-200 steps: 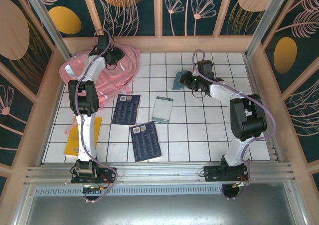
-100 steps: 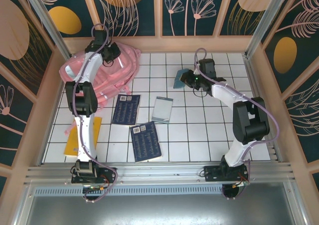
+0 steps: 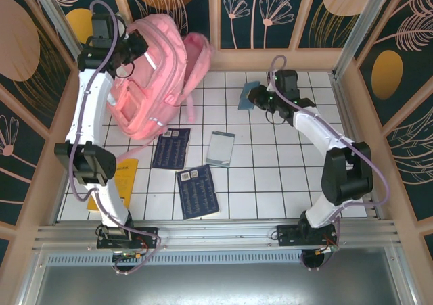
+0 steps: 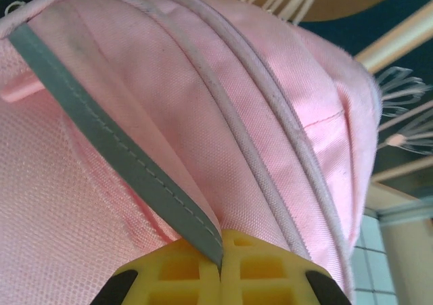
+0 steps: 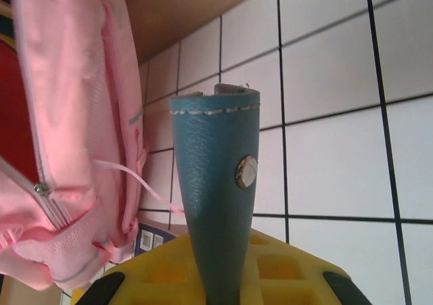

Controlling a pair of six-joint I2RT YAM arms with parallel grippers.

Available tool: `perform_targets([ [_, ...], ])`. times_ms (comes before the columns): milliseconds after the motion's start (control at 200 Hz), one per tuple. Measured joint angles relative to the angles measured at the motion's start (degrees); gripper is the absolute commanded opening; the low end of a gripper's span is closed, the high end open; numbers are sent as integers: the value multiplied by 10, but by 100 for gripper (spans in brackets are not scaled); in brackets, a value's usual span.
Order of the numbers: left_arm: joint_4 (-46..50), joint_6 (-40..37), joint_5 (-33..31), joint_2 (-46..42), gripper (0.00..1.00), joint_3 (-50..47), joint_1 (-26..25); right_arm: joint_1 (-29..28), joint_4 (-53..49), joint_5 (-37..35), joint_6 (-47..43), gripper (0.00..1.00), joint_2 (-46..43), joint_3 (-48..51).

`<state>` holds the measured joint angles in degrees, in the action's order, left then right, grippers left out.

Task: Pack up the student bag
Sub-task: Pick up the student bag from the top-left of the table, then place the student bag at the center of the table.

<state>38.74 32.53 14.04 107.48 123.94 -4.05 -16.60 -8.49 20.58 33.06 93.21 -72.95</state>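
Observation:
The student bag [image 3: 159, 75], a big soft pink backpack, hangs lifted above the back left of the table, with its lower end near the tiles. My left gripper [image 3: 132, 48] is shut on a fold of its fabric beside a grey trim strip [image 4: 128, 170], and the yellow pads [image 4: 264, 268] are pressed together. My right gripper [image 3: 262, 99] stands at the back centre, shut on a teal-blue leather pouch [image 3: 247, 94] with a round snap [image 5: 246, 171]. In the right wrist view the bag [image 5: 74, 136] hangs to the left of the pouch [image 5: 216, 183].
Two dark blue booklets [image 3: 171, 147] [image 3: 197, 191] and a grey notebook [image 3: 220, 148] lie flat mid-table. A yellow book [image 3: 120, 180] lies at the left, partly under the left arm. Wooden walls close in the back and sides.
The left gripper shut on the bag and raised it off the table, up toward the back left. The right gripper rose a little with the pouch.

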Motion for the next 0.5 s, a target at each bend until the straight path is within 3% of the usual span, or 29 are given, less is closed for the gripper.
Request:
perform_targets([
  [235,-15,-4,90,-33,0,-37,-19,0,-56,-33,-28,6,-61,-68],
  [500,-10,-42,128,-31,0,-31,-96,0,-91,-45,-52,6,-118,-136],
])
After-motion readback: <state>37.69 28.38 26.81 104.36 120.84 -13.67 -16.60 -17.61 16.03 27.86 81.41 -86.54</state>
